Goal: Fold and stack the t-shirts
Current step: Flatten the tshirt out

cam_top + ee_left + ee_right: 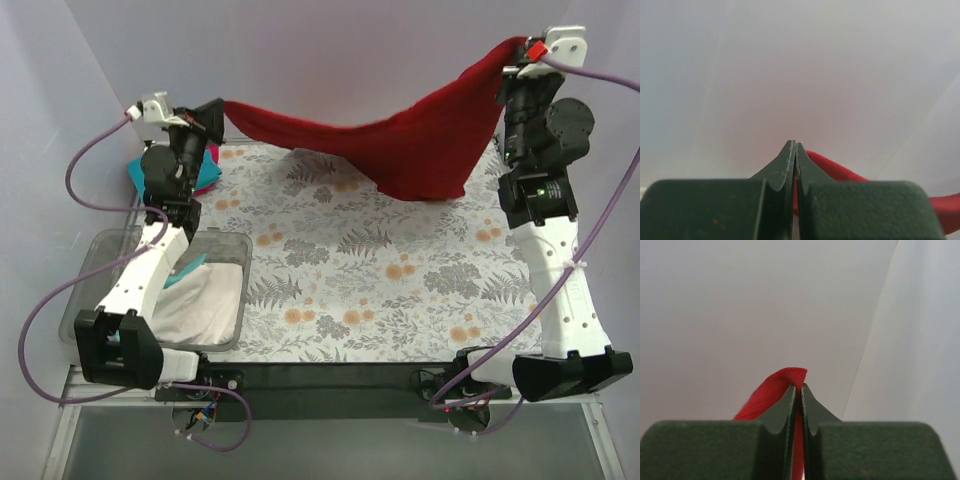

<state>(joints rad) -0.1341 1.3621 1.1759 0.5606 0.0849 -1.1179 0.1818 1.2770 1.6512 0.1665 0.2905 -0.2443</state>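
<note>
1. Pale, plain walls (pixel 330 40) close in a worktop (pixel 400 290) covered with a cloth printed in grey ferns and orange flowers.
2. One dark red t-shirt (pixel 400 140) hangs in the air over the far half of the worktop, strung between the two hands. It sags in the middle, and its deepest fold droops right of centre. Whether that fold touches the printed cloth cannot be told.
3. At the far left, the left hand (pixel 222 108) is clenched on the shirt's left end. In its wrist view the fingers (pixel 782 167) press together, with red cloth caught between them and trailing off to the right.
4. At the far right corner the right hand (pixel 515 52) is held higher and is clenched on the shirt's other end. Its wrist view shows the red cloth pinched between the closed fingers and poking up just past their tips.
5. A teal t-shirt (pixel 205 180) and a pink t-shirt (pixel 212 153) lie bunched together at the far left edge of the worktop. They are partly hidden behind the left arm.
6. A clear plastic bin (pixel 100 250) sits at the near left corner, and the left arm crosses over it. A white t-shirt (pixel 205 300) lies crumpled inside, with a strip of teal cloth at its far edge.
7. Purple cables (pixel 80 160) loop out from both arms.
</note>
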